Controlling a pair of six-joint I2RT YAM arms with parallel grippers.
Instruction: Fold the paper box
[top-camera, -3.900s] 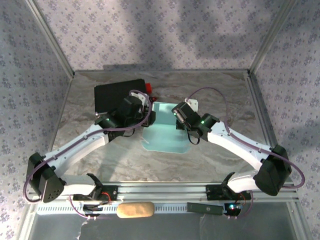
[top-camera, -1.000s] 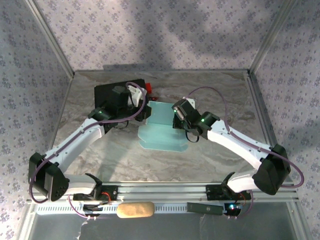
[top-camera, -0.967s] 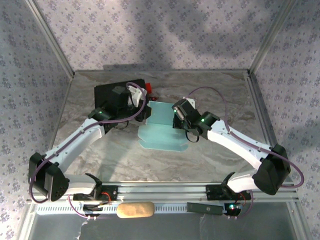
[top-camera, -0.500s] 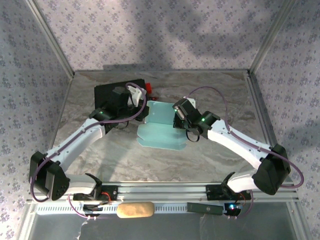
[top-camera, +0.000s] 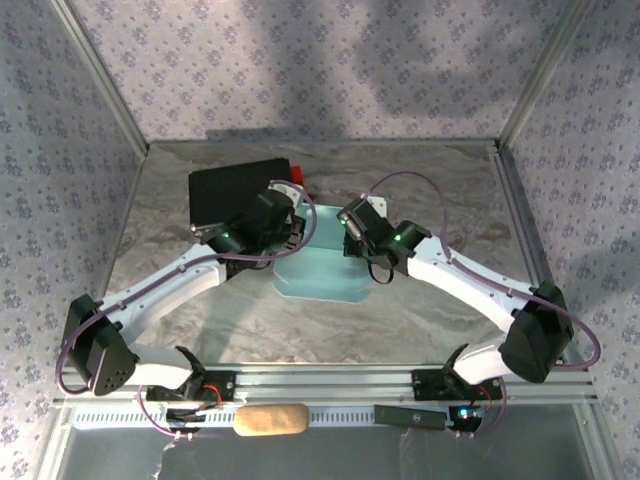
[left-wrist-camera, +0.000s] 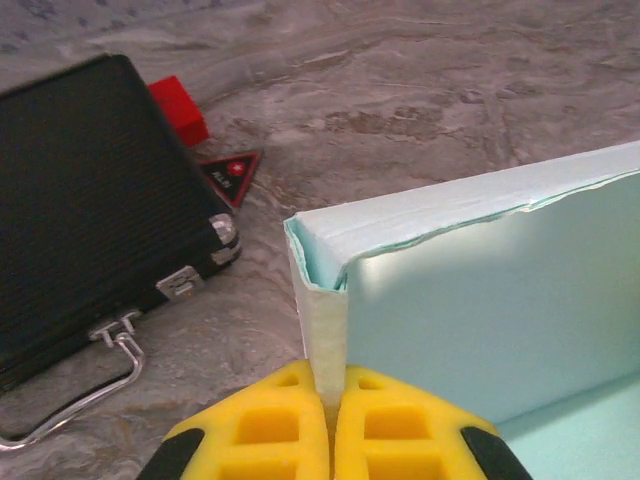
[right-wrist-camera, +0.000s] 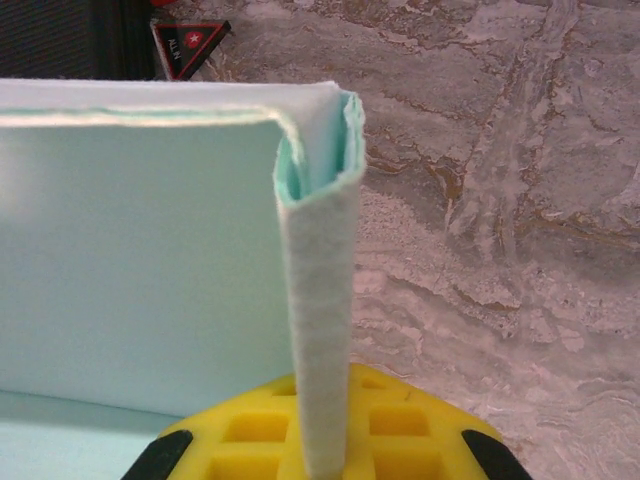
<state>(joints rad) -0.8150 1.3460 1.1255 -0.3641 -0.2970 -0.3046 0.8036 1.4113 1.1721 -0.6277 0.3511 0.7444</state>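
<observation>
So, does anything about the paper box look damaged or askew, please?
On the paper box, the upright wall's doubled top edge runs wavy and gapes at both corners; the layers aren't flush. Nothing looks torn.

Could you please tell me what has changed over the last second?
The left tool shut on the paper box's left corner flap. The right tool stayed clamped on the right corner; the case did not move.

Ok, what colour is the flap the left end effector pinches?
Off-white outside, pale blue-green inside; the flap shows best in the left wrist view.
</observation>
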